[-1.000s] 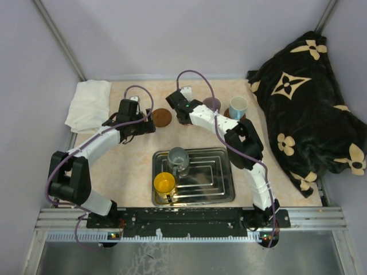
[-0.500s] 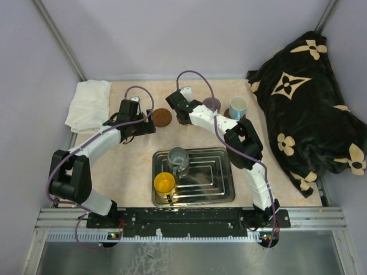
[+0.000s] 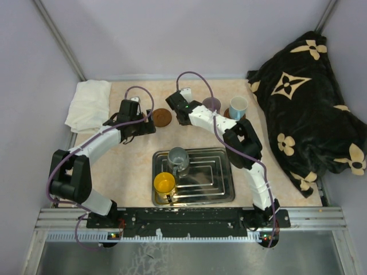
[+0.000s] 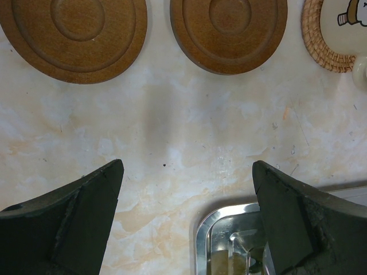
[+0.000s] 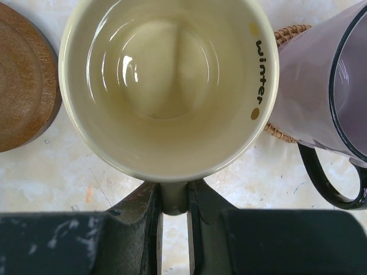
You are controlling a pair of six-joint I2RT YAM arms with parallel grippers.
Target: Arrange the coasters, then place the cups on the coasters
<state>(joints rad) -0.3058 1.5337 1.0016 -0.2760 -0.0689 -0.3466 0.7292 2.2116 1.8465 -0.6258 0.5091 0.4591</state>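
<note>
Overhead view: the left gripper [image 3: 136, 119] and right gripper [image 3: 180, 110] sit upper middle, on either side of one wooden coaster [image 3: 162, 117]; how their jaws stand cannot be told from here. The purple cup [image 3: 211, 104] and light blue cup [image 3: 238, 106] stand further right. The grey cup [image 3: 178, 157] and orange-yellow cup [image 3: 164, 183] stand in the metal tray [image 3: 221, 189] at lower centre. The right wrist hides the cream cup [image 5: 169, 86] from above. The right wrist view shows it upright and filling the frame, its handle pinched between the nearly closed fingers [image 5: 132, 229]. The purple cup is just beside it at the right edge. A woven coaster [image 5: 287, 35] shows between the two cups; which cup it lies under cannot be told there. In the left wrist view the left fingers [image 4: 86, 217] are spread wide and hold nothing, above bare table [image 4: 183, 114]. Two wooden coasters [image 4: 229, 31] lie side by side, apart, along the top edge. The woven coaster is at upper right with the cream cup over it, and a tray corner shows at the bottom.
</note>
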